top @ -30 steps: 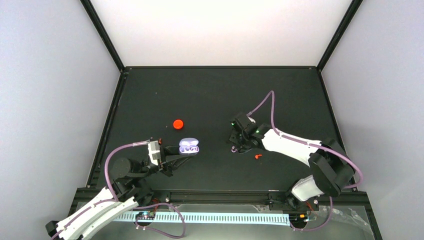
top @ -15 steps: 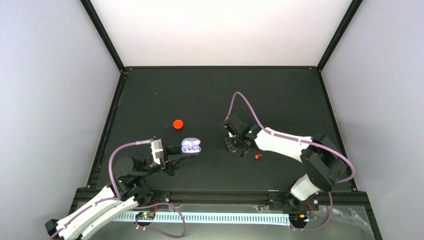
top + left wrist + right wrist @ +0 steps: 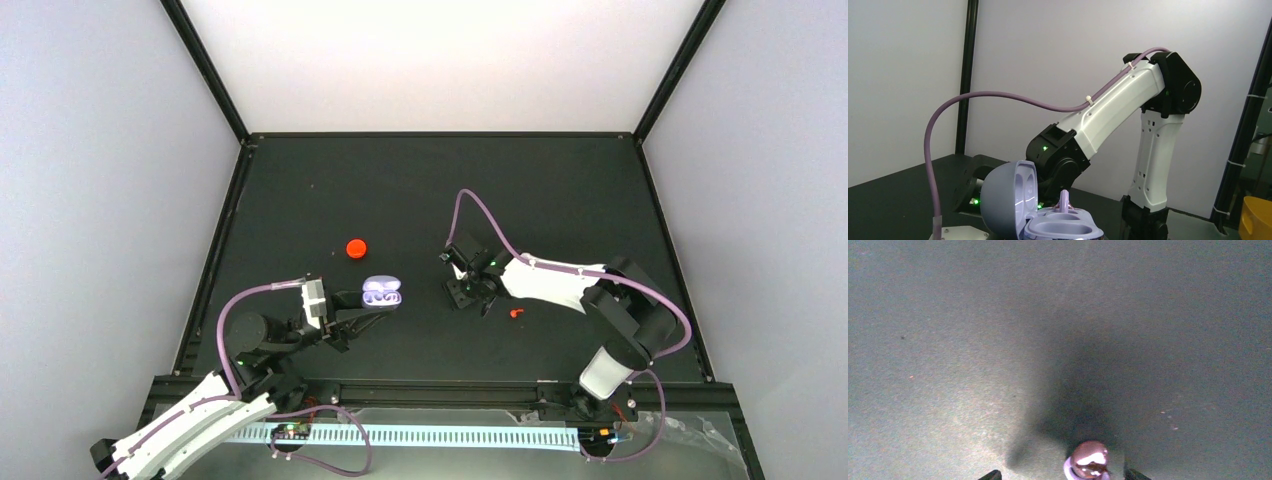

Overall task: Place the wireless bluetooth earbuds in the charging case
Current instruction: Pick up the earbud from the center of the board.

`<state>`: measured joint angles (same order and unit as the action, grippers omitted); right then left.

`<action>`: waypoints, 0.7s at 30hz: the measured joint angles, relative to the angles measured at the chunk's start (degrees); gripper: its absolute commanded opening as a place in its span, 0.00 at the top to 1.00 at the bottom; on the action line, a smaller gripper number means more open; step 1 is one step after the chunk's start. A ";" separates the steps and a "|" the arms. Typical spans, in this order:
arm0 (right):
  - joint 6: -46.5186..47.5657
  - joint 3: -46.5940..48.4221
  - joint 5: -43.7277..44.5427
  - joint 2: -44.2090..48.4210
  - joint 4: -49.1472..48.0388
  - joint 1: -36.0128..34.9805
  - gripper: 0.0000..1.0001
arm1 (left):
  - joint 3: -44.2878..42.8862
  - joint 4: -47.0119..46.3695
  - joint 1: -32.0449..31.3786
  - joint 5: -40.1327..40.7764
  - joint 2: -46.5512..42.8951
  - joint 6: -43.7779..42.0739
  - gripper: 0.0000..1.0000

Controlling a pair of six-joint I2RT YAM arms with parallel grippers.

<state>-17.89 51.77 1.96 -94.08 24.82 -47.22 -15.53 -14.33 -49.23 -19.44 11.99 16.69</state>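
The charging case [image 3: 381, 293] stands open left of centre, and my left gripper [image 3: 358, 314] is shut on its near end. In the left wrist view the case's lid [image 3: 1008, 197] is up on the left, the near well [image 3: 1068, 231] looks bare, and the purple stem of one earbud [image 3: 1064, 198] stands up from the far well. My right gripper [image 3: 463, 293] hangs low over the mat to the right of the case, its jaws open. The other earbud [image 3: 1089, 459] lies on the mat between the right gripper's [image 3: 1063, 473] tips, nearer the right one.
A round red cap [image 3: 355, 248] lies on the black mat behind and left of the case. A small red bit [image 3: 516, 313] lies just right of the right gripper. Black frame rails [image 3: 440, 385] run along the near edge.
The right arm has swung left, and its gripper now stands over the loose earbud with its jaws wider. The left gripper and the case have shifted slightly right.
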 measured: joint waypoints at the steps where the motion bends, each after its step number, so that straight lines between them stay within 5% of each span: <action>1: 0.02 0.00 -0.57 -0.04 -0.07 0.00 0.41 | 0.00 0.00 0.00 0.00 0.00 0.00 0.98; 8: -0.44 0.00 -3.26 -0.07 -0.35 -0.61 0.55 | 0.00 0.17 0.00 0.02 0.00 0.00 0.99; 21: -1.31 0.15 2.03 2.08 1.31 -2.80 0.54 | 0.00 0.22 0.02 0.02 -0.02 0.00 0.99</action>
<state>-19.20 51.92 3.99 -92.01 26.13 -50.02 -15.53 -14.11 -49.21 -19.42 11.97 16.69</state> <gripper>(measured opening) 0.476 0.263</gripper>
